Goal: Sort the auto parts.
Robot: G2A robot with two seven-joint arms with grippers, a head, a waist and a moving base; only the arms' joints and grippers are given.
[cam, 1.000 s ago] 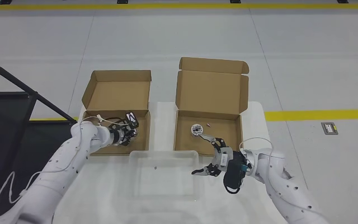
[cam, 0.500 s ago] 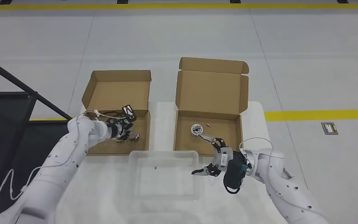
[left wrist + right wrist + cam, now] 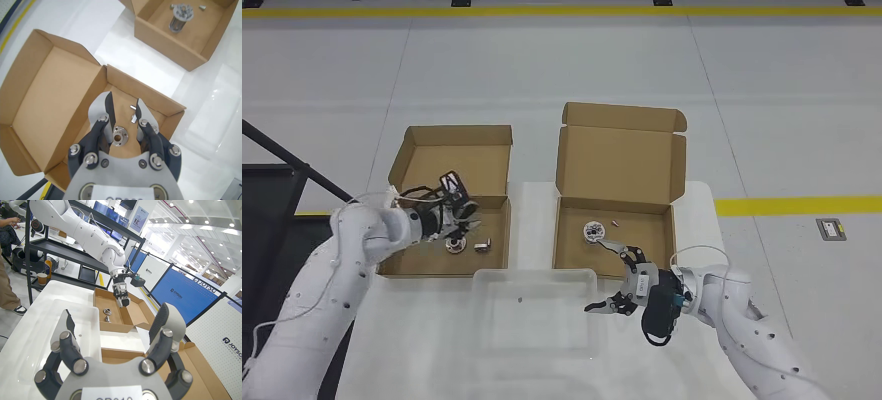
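My left gripper [image 3: 124,107] is open and holds nothing, hanging over the left cardboard box [image 3: 452,160]. On that box's floor lie a round metal flange [image 3: 119,136] and a small metal bracket [image 3: 133,115]. From above, the flange [image 3: 454,243] and bracket [image 3: 483,243] sit just below the left gripper [image 3: 460,222]. My right gripper [image 3: 604,276] is open and empty, between the clear tray [image 3: 537,272] and the right box [image 3: 642,240]. That box holds a toothed metal cylinder [image 3: 592,231] and a tiny screw [image 3: 613,222].
A small dark piece [image 3: 518,299] lies in the clear tray. Both boxes have lids folded open at the far side. A black shelf rack [image 3: 56,249] stands beyond the table's left edge, with a cup and a bottle on it.
My left gripper has risen and drawn back to the left inside its box, uncovering the flange and the bracket. The right arm has not moved.
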